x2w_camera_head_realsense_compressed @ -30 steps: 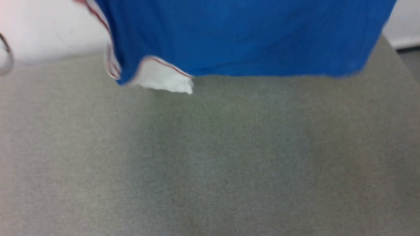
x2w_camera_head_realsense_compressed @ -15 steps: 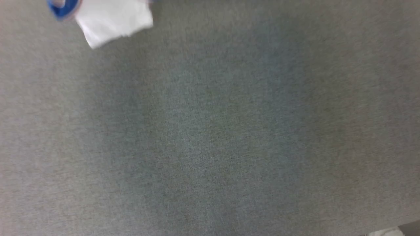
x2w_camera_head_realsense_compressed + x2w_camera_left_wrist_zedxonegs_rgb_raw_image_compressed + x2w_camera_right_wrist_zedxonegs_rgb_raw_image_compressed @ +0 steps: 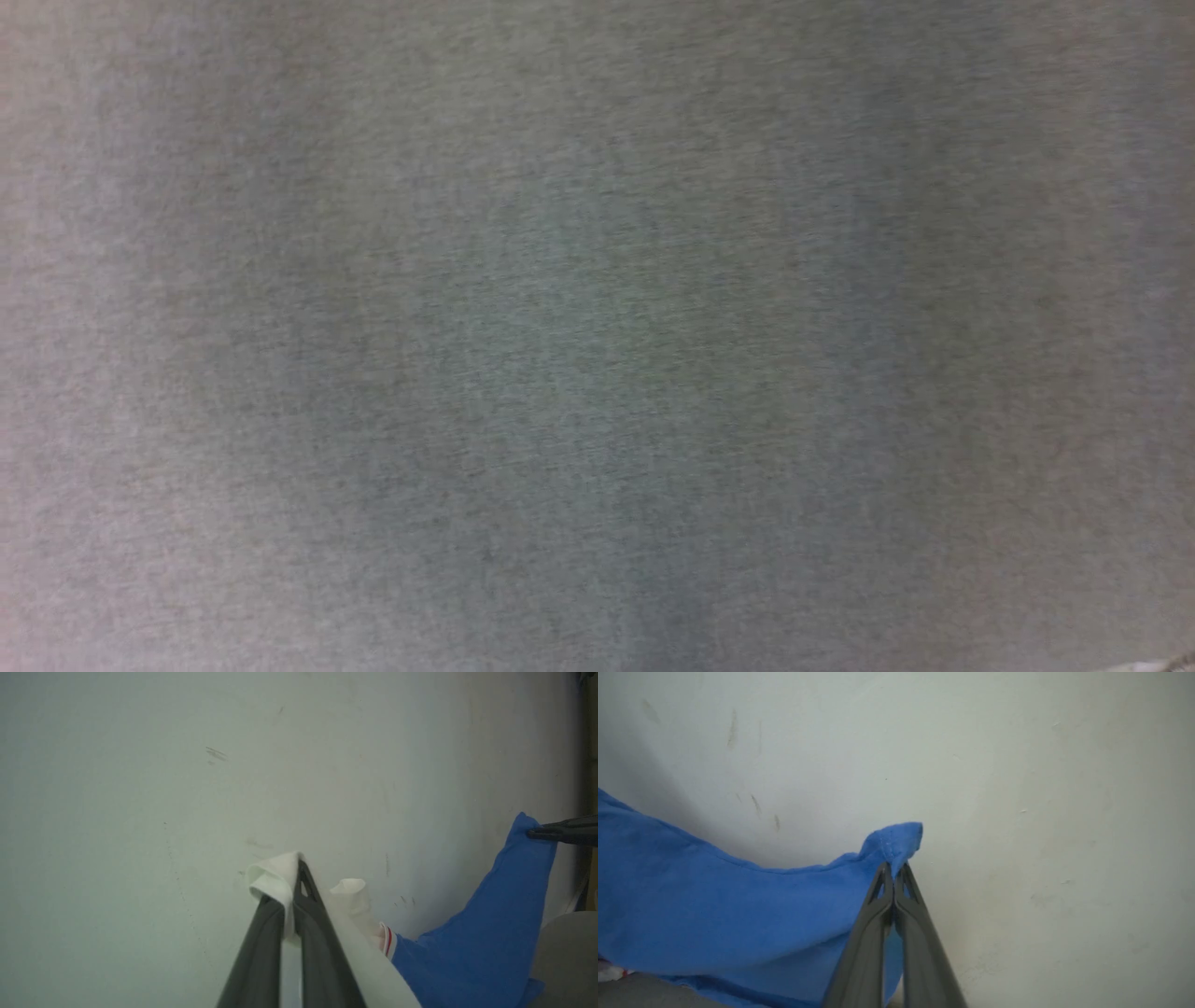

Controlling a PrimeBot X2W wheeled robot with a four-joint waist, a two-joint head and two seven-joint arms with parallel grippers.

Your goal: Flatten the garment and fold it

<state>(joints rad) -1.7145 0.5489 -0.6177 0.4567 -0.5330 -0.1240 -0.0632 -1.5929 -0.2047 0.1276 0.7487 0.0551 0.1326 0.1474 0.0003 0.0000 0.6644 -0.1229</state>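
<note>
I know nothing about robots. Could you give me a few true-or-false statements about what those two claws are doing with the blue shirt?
1. The left gripper pinches white fabric of the garment. True.
2. The right gripper is open and holds nothing. False: it is shut on a blue corner of the garment.
3. The garment lies neatly folded. False: it hangs draped between both grippers, before a pale wall.
4. The head view looks down on a grey surface. True.
</note>
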